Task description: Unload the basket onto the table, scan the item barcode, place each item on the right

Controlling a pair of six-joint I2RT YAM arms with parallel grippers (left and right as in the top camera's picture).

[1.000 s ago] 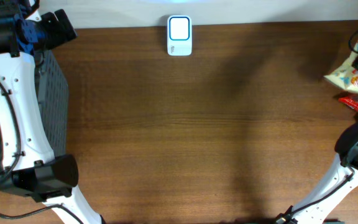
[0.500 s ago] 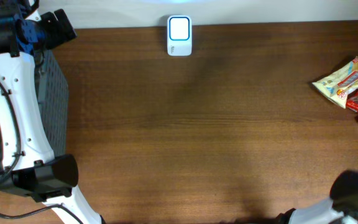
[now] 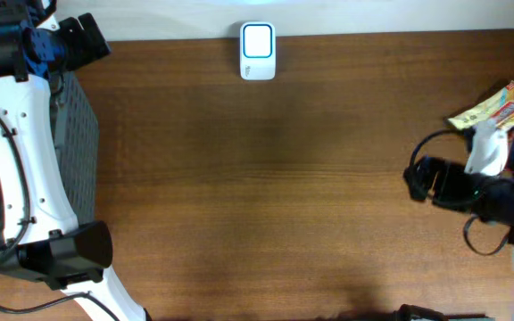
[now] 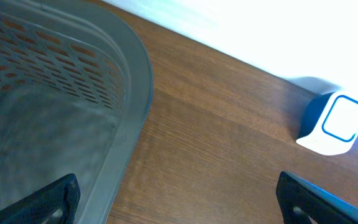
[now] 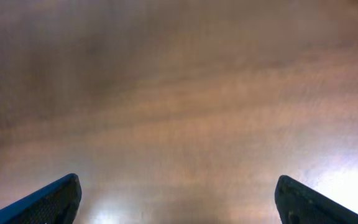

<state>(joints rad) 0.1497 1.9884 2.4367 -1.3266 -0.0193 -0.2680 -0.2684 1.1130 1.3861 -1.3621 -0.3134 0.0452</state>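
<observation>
Bare surface (image 3: 266,196) spreads between the scanner (image 3: 258,51) at top centre and the packet (image 3: 498,109) at the right edge. My right jaws, open and empty, have swung in beside it since a moment ago; their view shows only wood. My left jaws gape by the basket (image 4: 132,74).

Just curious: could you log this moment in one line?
left gripper open by basket | right gripper open, empty | snack packet on table | scanner far edge
</observation>
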